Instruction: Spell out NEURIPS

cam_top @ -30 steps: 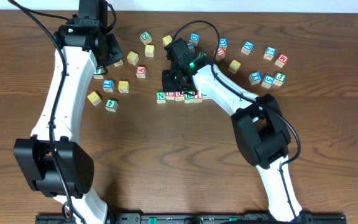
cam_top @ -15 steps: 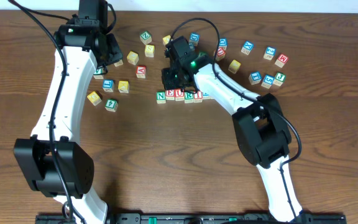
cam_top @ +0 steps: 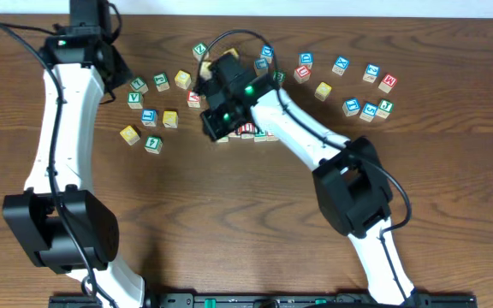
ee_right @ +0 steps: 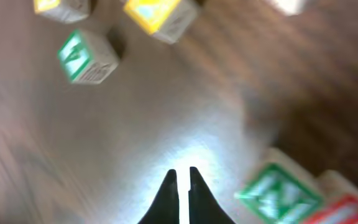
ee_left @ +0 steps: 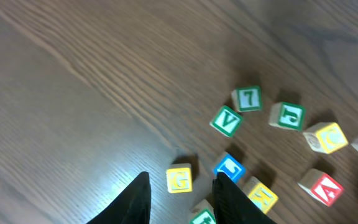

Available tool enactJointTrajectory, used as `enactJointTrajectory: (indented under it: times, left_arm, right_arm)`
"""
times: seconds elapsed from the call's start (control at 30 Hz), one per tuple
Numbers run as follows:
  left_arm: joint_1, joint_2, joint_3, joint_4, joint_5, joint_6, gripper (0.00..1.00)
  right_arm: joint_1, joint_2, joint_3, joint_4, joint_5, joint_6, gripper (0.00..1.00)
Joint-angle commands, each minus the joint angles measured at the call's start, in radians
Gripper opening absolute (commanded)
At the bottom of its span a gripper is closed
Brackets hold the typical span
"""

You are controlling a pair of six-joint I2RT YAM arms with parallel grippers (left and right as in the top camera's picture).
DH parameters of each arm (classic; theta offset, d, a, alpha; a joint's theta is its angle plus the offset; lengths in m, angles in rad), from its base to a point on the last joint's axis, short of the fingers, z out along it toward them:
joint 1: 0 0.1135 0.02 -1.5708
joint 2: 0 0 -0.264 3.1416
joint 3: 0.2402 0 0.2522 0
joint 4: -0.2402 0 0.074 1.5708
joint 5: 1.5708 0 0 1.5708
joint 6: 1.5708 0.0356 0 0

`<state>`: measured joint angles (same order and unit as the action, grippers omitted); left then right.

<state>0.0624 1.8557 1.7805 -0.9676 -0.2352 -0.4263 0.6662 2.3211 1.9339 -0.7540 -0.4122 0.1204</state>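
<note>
A short row of cubes (cam_top: 258, 132) lies near the middle of the brown worktop (cam_top: 229, 222). Its left end is hidden in the overhead view by the wrist of the right arm (cam_top: 302, 130). The right wrist view shows that end: a cube with a green N (ee_right: 275, 193) sits side by side with a red-lettered cube (ee_right: 347, 210). The letters further along the row cannot be read.

The right jaws are pressed together and hold nothing. Their tips are over bare wood just beside the N cube, on the side away from the row. Whether they touch the wood cannot be told.

The left arm (cam_top: 54, 128) reaches well away from the row, up and to its left in the overhead view. The left jaws stand parted and empty. A yellow G cube (ee_left: 179, 181) lies on the worktop just beyond their tips, with a blue cube (ee_left: 229, 168) close by one of them. Past these lie a green V cube (ee_left: 225, 121) and a green J cube (ee_left: 287, 116).

More loose cubes (cam_top: 352, 106) are scattered to the right of the row and beyond it.
</note>
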Motion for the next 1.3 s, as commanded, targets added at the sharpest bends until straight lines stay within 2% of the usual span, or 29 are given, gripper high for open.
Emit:
enactJointTrajectory:
  times: [0.0,0.6,1.27]
  left_arm:
    - [0.001,0.014,-0.010,-0.009,-0.019,-0.024,0.33]
    - [-0.001,0.014,-0.011,-0.016,-0.015,-0.024,0.33]
    - [-0.001,0.014,-0.036,-0.018,-0.009,-0.024,0.33]
  right_arm:
    - [0.036,-0.024,-0.034,-0.003,0.037,-0.032,0.01]
    - [0.051,-0.024,-0.072,-0.031,0.330,0.002,0.01]
    - [0.054,-0.024,-0.072,-0.017,0.335,0.002,0.01]
